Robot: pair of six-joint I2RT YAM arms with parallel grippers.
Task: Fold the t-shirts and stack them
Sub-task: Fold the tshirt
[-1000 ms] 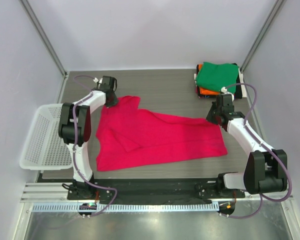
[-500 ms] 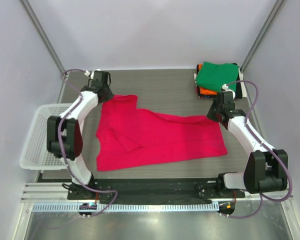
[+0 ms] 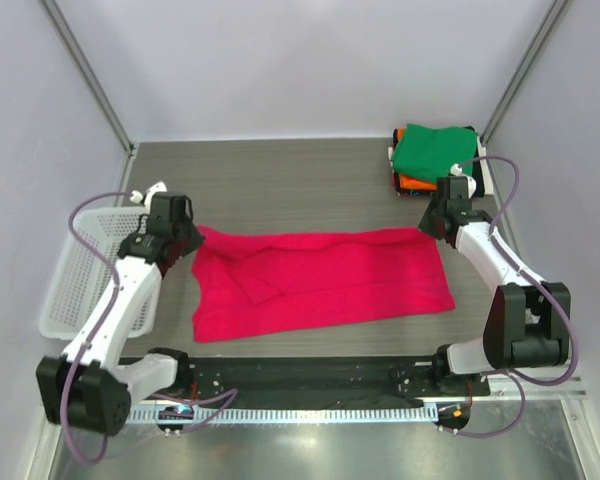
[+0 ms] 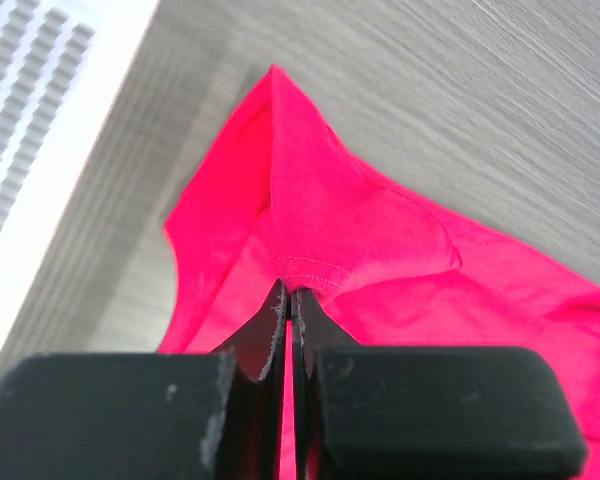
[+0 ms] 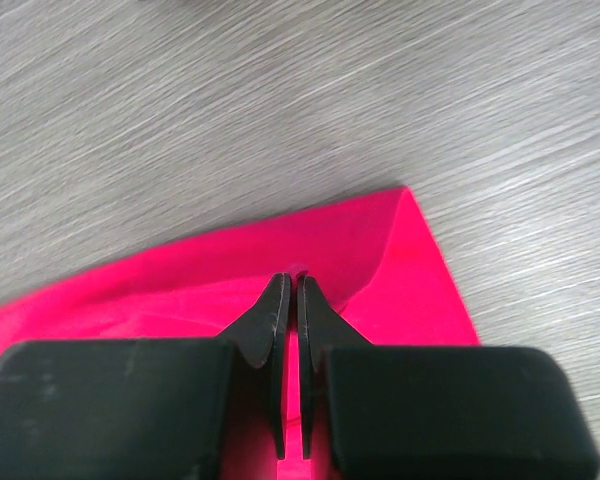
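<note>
Pulled nearer at its far-left corner, the pink-red t-shirt (image 3: 320, 280) now has its far edge held up off the surface (image 3: 300, 180), left pincer (image 4: 288, 292) and right pincer (image 5: 290, 285) each clamped on a far corner, likely stretching it for folding.

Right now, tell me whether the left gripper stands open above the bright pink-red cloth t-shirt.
No: the left wrist view shows the left gripper shut, pinching an edge of the pink-red t-shirt.
</note>
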